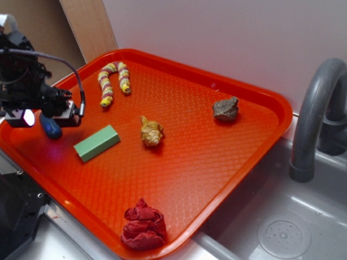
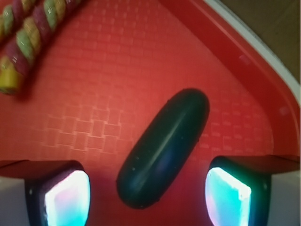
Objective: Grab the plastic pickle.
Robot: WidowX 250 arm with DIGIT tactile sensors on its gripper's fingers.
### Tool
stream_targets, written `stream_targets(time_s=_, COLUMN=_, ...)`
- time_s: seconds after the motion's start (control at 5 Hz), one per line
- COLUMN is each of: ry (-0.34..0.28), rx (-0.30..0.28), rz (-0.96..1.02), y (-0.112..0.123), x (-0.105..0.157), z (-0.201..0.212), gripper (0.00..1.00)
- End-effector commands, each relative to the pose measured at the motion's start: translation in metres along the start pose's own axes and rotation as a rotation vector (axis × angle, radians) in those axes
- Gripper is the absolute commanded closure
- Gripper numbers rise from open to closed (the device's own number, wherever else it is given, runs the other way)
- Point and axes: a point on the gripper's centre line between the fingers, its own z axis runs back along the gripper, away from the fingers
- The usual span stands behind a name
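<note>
A: Fingertip pads (image 2: pixel 68 197) first, they're filling the bottom corners of my wrist view, glowing pale cyan, one each side. Gripper (image 2: pixel 148 200) is sitting spread wide, nothing clamped.

B: And the plastic pickle?

A: Plastic pickle (image 2: pixel 164 148) is lying right between the pads, tilted diagonally, lower end nearest the lens, with gaps showing on both sides. I'm not seeing either pad touching it. It's resting on the orange tray (image 2: pixel 108 94).

B: Exterior view agreeing?

A: Yes. I'm seeing the gripper (image 1: pixel 46 116) hovering at the tray's left corner, with the pickle (image 1: pixel 50 128) poking out just beneath it, dark blue-green.

B: What else is lying around?

A: Moving out from there: a green block (image 1: pixel 97 143) is sitting just beside the pickle, apart from it. A red crumpled cloth (image 1: pixel 143 226) is sitting at the tray's near edge. A tan seashell (image 1: pixel 152 131) is lying mid-tray. The striped worm (image 1: pixel 114 81) is curving near the back-left rim, and it's also showing top left in the wrist view. A grey rock (image 1: pixel 225 109) is sitting toward the far right. A grey faucet (image 1: pixel 317 119) is standing off the tray, over the sink (image 1: pixel 282 227).
</note>
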Motion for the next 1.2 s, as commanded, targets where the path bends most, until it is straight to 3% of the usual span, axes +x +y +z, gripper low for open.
stream_targets(time_s=0.0, ry=-0.032, rx=-0.032, rz=0.133, y=0.004, x=0.013, z=-0.014, gripper=0.00)
stream_targets(time_s=0.2, ry=-0.052, rx=-0.087, rz=0.151, y=0.006, x=0.012, z=-0.018, gripper=1.00)
stream_targets(time_s=0.4, ry=-0.073, rx=-0.113, rz=0.092, y=0.005, x=0.010, z=-0.017, gripper=1.00)
stream_targets(time_s=0.6, ry=-0.141, rx=-0.099, rz=-0.079, y=0.001, x=0.009, z=-0.008, gripper=1.00)
stream_targets(time_s=0.8, ry=-0.133, rx=-0.009, rz=-0.390, y=-0.023, x=0.013, z=0.024, gripper=1.00)
stream_targets(time_s=1.0, ry=-0.006, rx=-0.035, rz=-0.655, y=-0.073, x=0.005, z=0.073, gripper=1.00)
